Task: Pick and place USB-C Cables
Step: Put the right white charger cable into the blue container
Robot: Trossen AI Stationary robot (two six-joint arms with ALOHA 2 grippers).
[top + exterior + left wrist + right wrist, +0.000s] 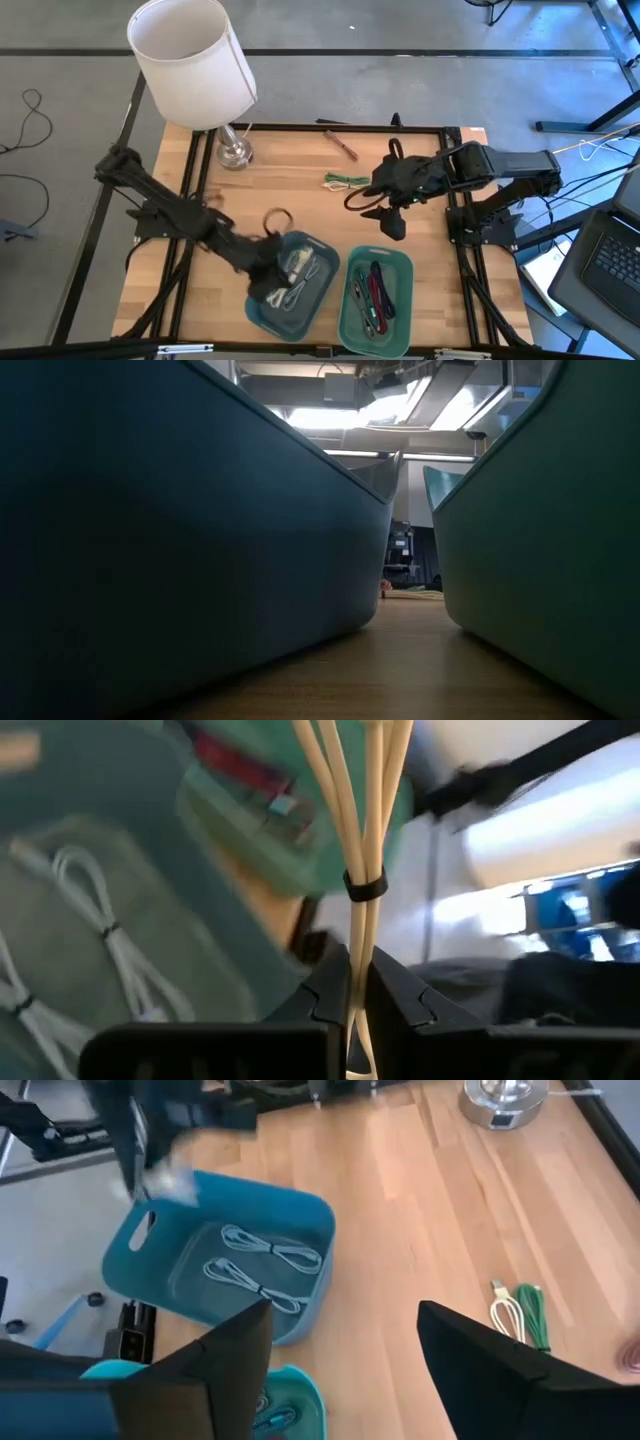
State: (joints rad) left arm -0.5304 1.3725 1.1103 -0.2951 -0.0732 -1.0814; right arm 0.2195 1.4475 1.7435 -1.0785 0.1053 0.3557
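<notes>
Left wrist view: beige cable [362, 830] upright, lengthwise between left pincer's [358, 992] pinching fingers.

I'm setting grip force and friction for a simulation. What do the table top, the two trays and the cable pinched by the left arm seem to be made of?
Table top: light wood with visible grain, satin finish. Blue tray and teal tray: likely moulded plastic, with smooth rounded walls and a dull sheen. Beige bundled cable between the left gripper fingers: probably a rubbery plastic jacket, smooth and matte, bound with a dark tie.

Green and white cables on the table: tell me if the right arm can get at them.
Probably yes: the right gripper hangs open nearby, and the green and white cables lie on bare wood with nothing over them.
</notes>
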